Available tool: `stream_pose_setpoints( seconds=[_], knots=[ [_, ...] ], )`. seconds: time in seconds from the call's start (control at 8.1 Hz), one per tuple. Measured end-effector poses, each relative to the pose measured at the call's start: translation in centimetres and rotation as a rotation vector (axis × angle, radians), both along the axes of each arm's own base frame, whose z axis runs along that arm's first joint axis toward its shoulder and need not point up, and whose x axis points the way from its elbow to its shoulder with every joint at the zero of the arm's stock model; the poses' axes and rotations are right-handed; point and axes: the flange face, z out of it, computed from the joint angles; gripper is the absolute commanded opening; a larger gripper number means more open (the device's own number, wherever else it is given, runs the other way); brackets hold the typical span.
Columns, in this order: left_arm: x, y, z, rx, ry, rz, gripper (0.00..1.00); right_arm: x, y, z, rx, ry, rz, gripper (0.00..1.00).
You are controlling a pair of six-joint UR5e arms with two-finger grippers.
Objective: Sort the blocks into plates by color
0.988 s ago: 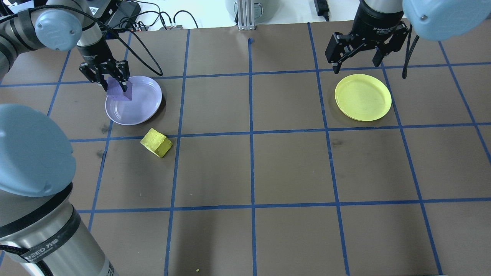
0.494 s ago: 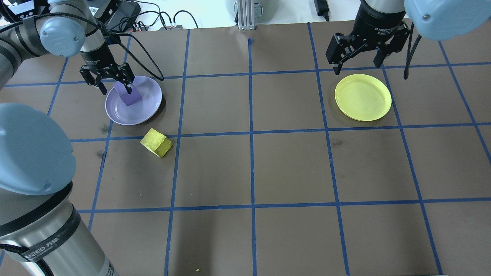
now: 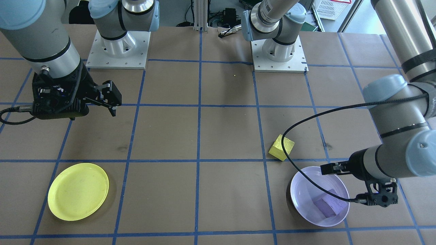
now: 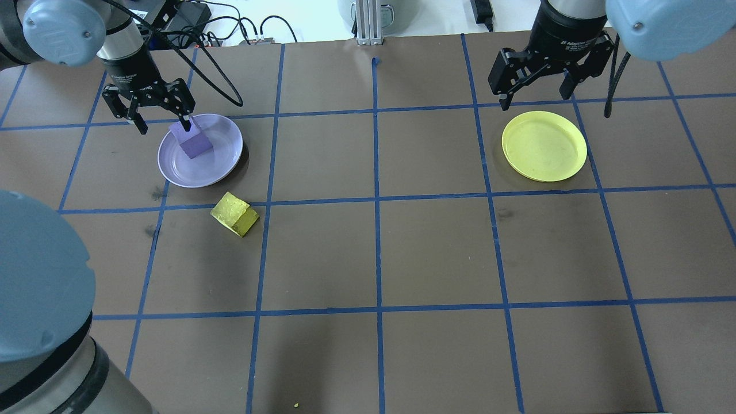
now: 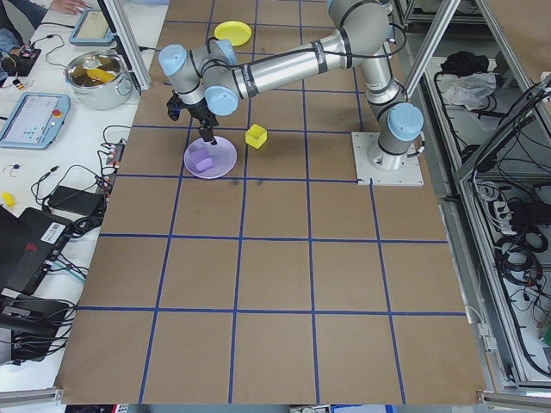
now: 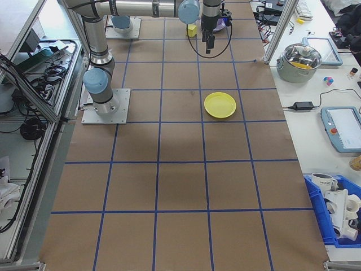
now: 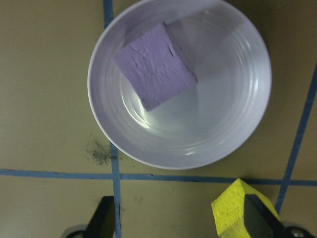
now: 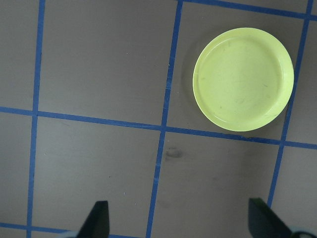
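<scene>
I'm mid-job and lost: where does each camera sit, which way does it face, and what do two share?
Front: across the table, facing both bases; purple block in purple plate.
Overhead: behind the robot, looking down; left gripper, right gripper, both open.
Left side: near arm over that plate.
Right side: yellow plate, near arm.
Left wrist: straight down, jaw tips, yellow block.
Right wrist: yellow plate, jaw tips.
Front and overhead share plates, blocks and grippers, turned half around.

One block [image 4: 194,143] in plate [image 4: 221,167], other block [image 4: 234,214] beside.

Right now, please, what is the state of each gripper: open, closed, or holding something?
Left gripper: jaws open, holding nothing; the purple block lies in the lavender plate.
Right gripper: jaws open, holding nothing, near the yellow plate.
</scene>
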Motion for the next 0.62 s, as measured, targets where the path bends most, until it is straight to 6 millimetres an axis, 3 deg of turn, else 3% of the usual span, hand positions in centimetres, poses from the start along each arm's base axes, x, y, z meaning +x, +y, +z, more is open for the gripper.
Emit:
stream_pose_setpoints(
  seconds=[0.12,0.25,0.37,0.62],
  knots=[
    [-1.9,1.8,1.0,0.025,0.01,-0.05,0.94,0.0,0.0,0.0,-0.002,0.0,-0.001,1.0],
    [-4.6,3.3,0.4,0.011,0.022,-0.186,0.94,0.0,-0.1,0.0,-0.003,0.0,-0.001,1.0],
    [-6.9,4.6,-1.3,-0.034,0.018,-0.363,0.94,0.0,-0.1,-0.1,-0.002,0.0,-0.002,1.0],
    [-9.0,8.6,-3.9,-0.068,0.023,-0.571,0.94,0.0,-0.2,-0.2,-0.001,-0.002,-0.003,1.0]
  ],
)
